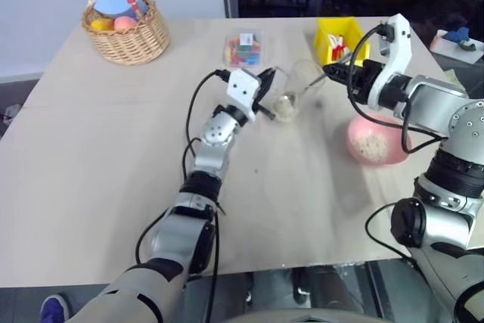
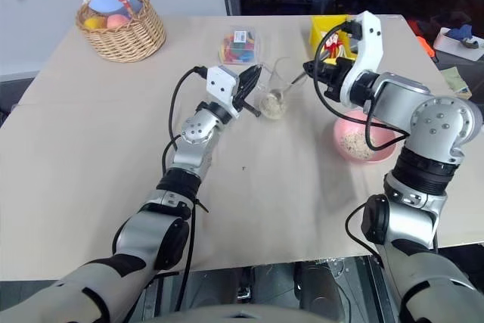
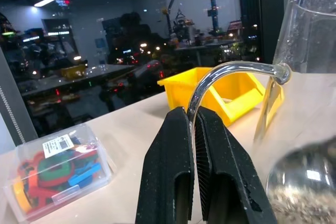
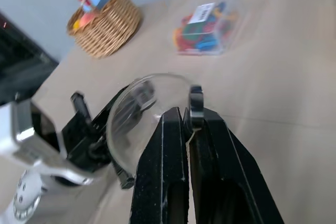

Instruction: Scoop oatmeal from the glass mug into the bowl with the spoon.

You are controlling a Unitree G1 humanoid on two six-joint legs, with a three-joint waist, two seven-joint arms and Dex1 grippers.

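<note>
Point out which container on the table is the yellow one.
The yellow rectangular bin, at the table's far edge. The wicker basket is tan, the plastic box clear, the bowl pink and round.

No text, brand, number or sign can be read in any view. One printed item is present: a small white label (image 3: 58,145) stuck on the lid of the clear plastic box of colourful pieces (image 3: 55,172), which stands on the table (image 1: 113,149). The label carries a few dark printed lines, too small and blurred to make out. The same label appears as a white patch on the box lid in the right wrist view and in the head views, equally illegible.
</note>
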